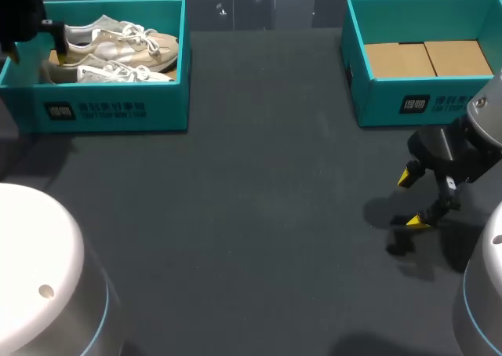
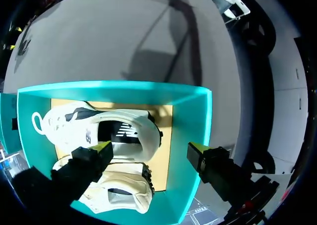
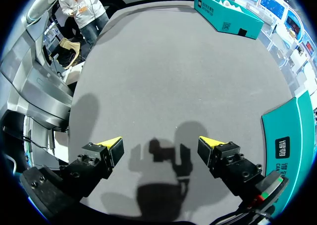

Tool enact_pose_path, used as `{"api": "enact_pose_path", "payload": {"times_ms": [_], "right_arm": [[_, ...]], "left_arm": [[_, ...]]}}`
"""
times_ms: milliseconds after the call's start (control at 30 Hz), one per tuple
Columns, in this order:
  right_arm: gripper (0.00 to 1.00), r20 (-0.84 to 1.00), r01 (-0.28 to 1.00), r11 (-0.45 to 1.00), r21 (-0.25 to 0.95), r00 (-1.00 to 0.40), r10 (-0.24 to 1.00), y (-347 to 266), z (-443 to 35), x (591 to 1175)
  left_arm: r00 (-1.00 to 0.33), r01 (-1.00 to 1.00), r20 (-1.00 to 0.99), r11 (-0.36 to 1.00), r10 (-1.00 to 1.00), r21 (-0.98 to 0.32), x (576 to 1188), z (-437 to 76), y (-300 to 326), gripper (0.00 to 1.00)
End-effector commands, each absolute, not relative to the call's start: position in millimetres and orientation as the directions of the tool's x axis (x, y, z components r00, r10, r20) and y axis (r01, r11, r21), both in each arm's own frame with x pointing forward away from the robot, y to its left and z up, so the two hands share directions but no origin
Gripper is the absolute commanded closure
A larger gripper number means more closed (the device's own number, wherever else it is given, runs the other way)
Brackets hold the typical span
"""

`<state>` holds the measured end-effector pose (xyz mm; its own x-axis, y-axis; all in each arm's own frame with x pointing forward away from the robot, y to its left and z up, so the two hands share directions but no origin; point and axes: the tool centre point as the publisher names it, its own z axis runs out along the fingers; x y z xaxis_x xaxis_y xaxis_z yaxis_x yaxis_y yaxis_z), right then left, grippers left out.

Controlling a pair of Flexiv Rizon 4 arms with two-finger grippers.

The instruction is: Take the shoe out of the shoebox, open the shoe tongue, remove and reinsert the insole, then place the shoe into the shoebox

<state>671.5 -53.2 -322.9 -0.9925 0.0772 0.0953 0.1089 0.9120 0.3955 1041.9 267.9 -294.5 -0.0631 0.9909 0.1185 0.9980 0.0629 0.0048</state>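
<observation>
1. A teal shoebox (image 1: 110, 109) is seen at the far left of the dark table (image 1: 251, 215). Two pale lace-up sneakers (image 1: 118, 46) are standing in it on their soles, toes to the right.
2. In the left wrist view, the same shoebox (image 2: 190, 136) is seen from above. The farther sneaker (image 2: 89, 128) is lying on a brown cardboard floor with its opening turned up. The nearer sneaker (image 2: 121, 190) is pressed close against it.
3. The left gripper (image 2: 149, 148) is held over the heel end of the box with its fingers spread wide and nothing grasped. One yellow tip is placed over the seam between the two sneakers, the other over the box wall. Contact with a shoe cannot be judged.
4. In the head view, the dark body of the left arm (image 1: 20, 11) is seen with its yellow-tipped fingers, at the box's far left corner.
5. A second teal shoebox (image 1: 423, 97) is seen at the far right, holding only brown cardboard panels (image 1: 427, 58).
6. The right gripper (image 1: 413, 197) is held just near of that box, above bare table, with its shadow cast beneath.
7. In the right wrist view, the right gripper (image 3: 159, 141) is seen with its fingers wide apart and holding nothing.
</observation>
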Motion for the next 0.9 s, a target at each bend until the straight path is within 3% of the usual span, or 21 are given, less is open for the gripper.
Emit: {"api": "enact_pose_path", "payload": {"times_ms": [33,267,567,900], "right_arm": [[0.00,0.093,0.108,0.912,0.395,-0.993,0.078,-53.5,-323.2,670.3],[0.00,0.093,0.108,0.912,0.395,-0.993,0.078,-53.5,-323.2,670.3],[0.00,0.093,0.108,0.912,0.395,-0.993,0.078,-53.5,-323.2,670.3],[0.00,0.093,0.108,0.912,0.395,-0.993,0.078,-53.5,-323.2,670.3]], "left_arm": [[-0.076,0.997,0.119,0.074,0.990,0.025,1041.9,-307.2,266.7,0.02],[-0.108,0.994,0.119,0.107,0.987,0.017,1050.9,-322.6,267.5,0.07],[-0.111,0.994,0.120,0.112,0.986,-0.002,1046.5,-335.2,271.6,0.25],[-0.115,0.993,0.134,0.117,0.984,-0.006,1039.3,-349.3,272.9,0.31]]}}
